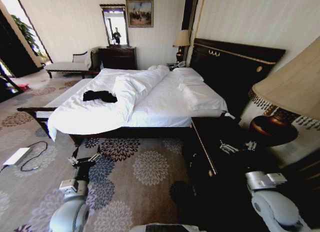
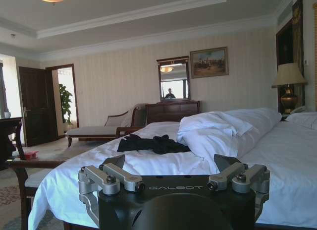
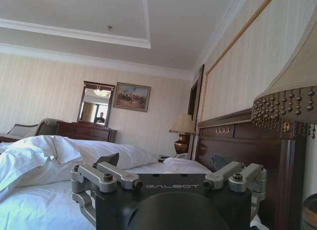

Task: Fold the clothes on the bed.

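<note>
Here, both end effectors, left (image 2: 173, 178) and right (image 3: 168, 176), gape wide, holding nothing.

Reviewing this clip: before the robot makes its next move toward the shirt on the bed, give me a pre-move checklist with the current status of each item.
1. Black T-shirt located: ok, it lies crumpled on the bed near the foot end.
2. Shirt free of covers: ok, the bunched duvet lies beside it, not over it.
3. Left gripper empty and open: ok, raised over the carpet, short of the bed.
4. Right gripper empty and open: ok, above the dark nightstand.
5. Shirt within reach: not ok, judging by the gap.
6. Floor path: cannot tell; a cable lies on the carpet to the left.
</note>
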Robot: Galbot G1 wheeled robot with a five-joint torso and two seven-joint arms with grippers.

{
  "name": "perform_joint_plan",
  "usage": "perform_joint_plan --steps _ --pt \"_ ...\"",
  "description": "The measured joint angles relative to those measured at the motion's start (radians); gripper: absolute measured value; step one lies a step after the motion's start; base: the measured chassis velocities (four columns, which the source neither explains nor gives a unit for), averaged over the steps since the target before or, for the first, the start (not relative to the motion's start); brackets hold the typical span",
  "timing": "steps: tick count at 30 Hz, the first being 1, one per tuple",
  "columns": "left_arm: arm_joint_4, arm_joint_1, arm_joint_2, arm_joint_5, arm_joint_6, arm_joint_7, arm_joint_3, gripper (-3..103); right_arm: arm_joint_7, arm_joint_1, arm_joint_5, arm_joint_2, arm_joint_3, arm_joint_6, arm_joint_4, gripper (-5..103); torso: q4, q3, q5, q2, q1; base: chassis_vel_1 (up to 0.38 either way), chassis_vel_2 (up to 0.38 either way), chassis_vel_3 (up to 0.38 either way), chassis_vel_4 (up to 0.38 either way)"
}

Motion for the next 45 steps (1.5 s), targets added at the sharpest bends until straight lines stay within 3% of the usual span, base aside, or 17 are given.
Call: perform_joint_plan --steps 5,15,45 --pt "-0.004 0.001 0.004 -0.014 -0.037 0.026 -0.006 100 -0.005 -0.001 -0.019 0.007 0.003 0.003 0.002 100 0.0000 0.000 0.0000 0.000 0.000 0.000 0.000 0.000 0.000" --pt "0.018 -0.020 0.073 -0.141 -0.066 0.194 0.025 100 -0.012 0.000 0.001 0.006 0.000 0.013 0.006 100 -0.0001 0.000 0.0000 0.000 0.000 0.000 0.000 0.000 0.000" --pt "-0.011 0.006 0.049 -0.141 -0.107 0.220 0.012 100 -0.019 -0.007 0.005 0.018 -0.003 0.030 0.016 100 0.0000 0.000 -0.0001 0.000 0.000 -0.028 0.028 0.028 -0.027"
